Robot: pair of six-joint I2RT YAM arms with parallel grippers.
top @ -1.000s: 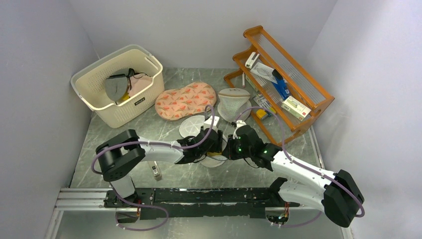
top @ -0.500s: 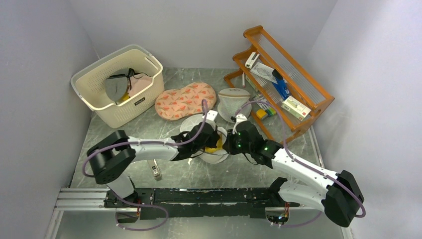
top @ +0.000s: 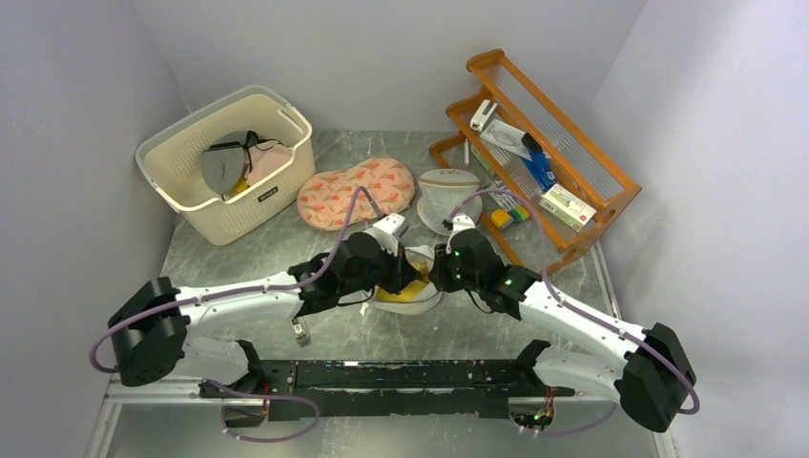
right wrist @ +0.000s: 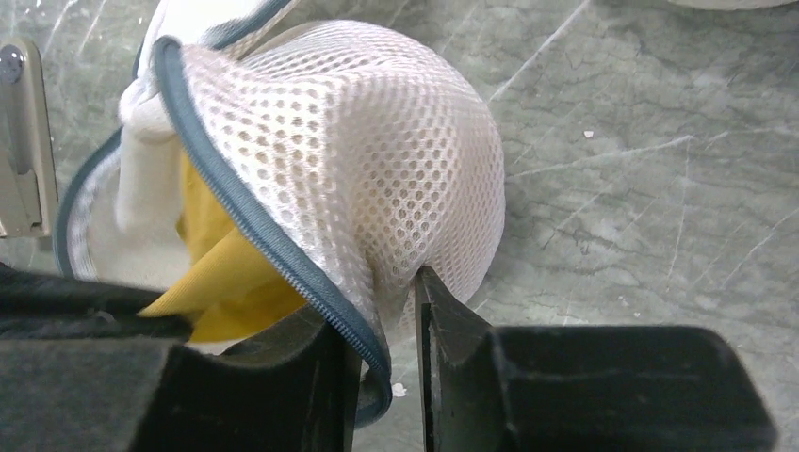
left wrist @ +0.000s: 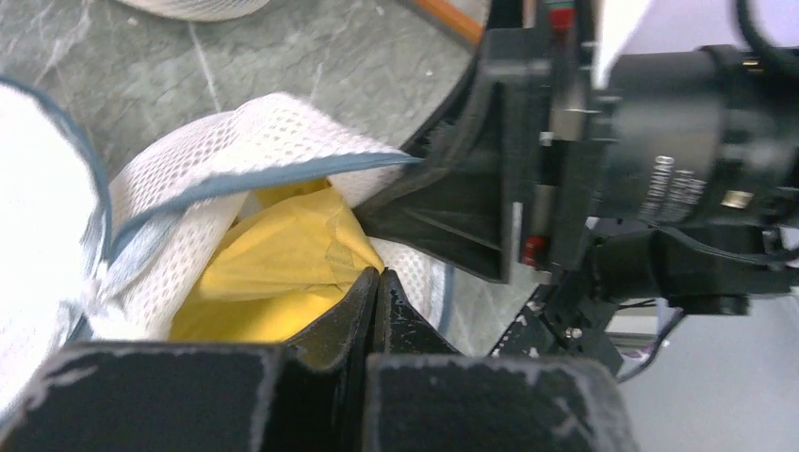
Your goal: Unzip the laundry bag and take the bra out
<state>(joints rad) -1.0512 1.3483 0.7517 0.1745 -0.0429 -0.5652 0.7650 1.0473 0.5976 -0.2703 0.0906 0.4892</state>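
The laundry bag [top: 417,303] is a white mesh drum with a grey-blue zip rim, lying unzipped between both arms. Its mouth gapes in the left wrist view, where the laundry bag [left wrist: 254,141] shows the yellow bra [left wrist: 273,264] inside. My left gripper [left wrist: 377,273] is shut, its tips pinching a fold of that yellow cloth. In the right wrist view the laundry bag [right wrist: 377,160] bulges above my right gripper [right wrist: 377,297]. That gripper is open, with the zip rim [right wrist: 245,221] and some mesh lying loosely between its fingers. The bra [right wrist: 231,273] peeks out below the rim.
A cream basket [top: 224,162] with clothes stands at the back left. A pink patterned pad [top: 355,193] and a cone-shaped mesh bag [top: 448,196] lie behind the arms. A wooden rack [top: 539,157] fills the right. A small grey clip [top: 300,331] lies by the left arm.
My left arm has risen and its gripper has shut on yellow cloth. My right gripper has opened and loosened its hold on the rim.
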